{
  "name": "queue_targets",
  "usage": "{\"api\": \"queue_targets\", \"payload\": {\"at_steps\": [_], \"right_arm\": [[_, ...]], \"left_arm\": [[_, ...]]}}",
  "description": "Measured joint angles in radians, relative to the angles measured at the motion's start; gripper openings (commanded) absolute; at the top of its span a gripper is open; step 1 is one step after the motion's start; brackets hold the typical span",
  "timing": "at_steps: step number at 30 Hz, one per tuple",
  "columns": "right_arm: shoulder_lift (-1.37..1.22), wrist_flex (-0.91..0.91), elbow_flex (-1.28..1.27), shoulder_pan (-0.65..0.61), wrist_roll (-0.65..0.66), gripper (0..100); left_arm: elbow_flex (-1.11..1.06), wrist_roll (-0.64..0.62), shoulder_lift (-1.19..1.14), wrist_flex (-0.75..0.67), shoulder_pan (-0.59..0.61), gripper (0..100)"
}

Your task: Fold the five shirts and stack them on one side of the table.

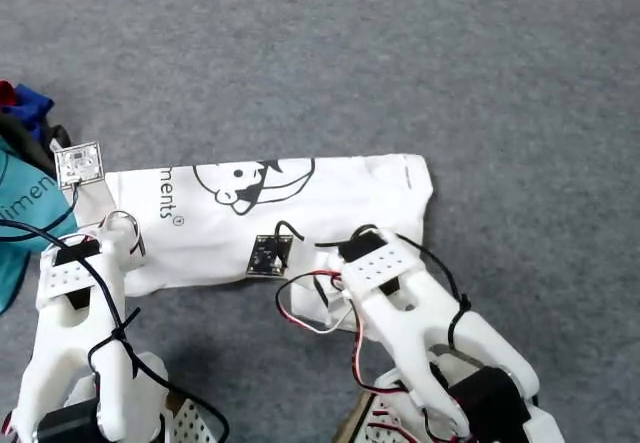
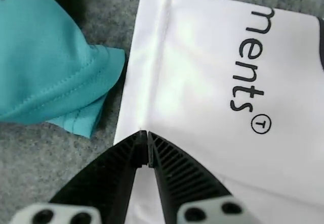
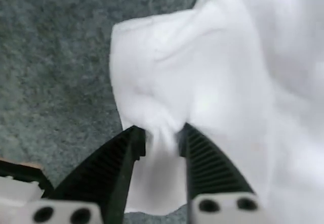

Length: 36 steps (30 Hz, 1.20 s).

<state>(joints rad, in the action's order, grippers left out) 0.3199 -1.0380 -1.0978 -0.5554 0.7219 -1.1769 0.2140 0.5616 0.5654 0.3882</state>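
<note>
White shirt [image 1: 300, 213] lies folded flat on the grey table [image 1: 450, 83]. Left gripper [image 2: 147, 150], jaws closed, is over the shirt's left end beside a teal shirt [image 2: 45, 67]. Right gripper [image 3: 162, 135] nips a bunched fold at the near edge. Open table surface stretches beyond the shirt's far and right edges.

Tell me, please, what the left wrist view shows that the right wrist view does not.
Left wrist view, not the right: a teal shirt beside the white shirt, black lettering on the white one, and the left claw shut and empty above it. Right wrist view, not the left: the right claw pinching a bunched fold of plain white cloth. Both: the white shirt lying on the grey table cover, with a black claw over it.
</note>
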Motion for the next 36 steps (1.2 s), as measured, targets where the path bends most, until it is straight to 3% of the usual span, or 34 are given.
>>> {"api": "queue_targets", "payload": {"at_steps": [5,13,20,36], "right_arm": [[-0.002,0.0,0.005,0.0,0.0,0.1],[-0.043,-0.014,0.052,0.075,0.0,0.3],[-0.074,-0.218,0.269,0.104,0.002,0.3],[-0.496,-0.519,0.891,0.166,0.281,0.3]], "left_arm": [[0.0,0.0,0.0,0.0,0.0,2],[0.0,0.002,0.0,0.0,0.0,2],[0.0,0.002,0.0,-0.006,0.0,2],[0.0,0.002,0.0,-0.008,0.0,2]]}}
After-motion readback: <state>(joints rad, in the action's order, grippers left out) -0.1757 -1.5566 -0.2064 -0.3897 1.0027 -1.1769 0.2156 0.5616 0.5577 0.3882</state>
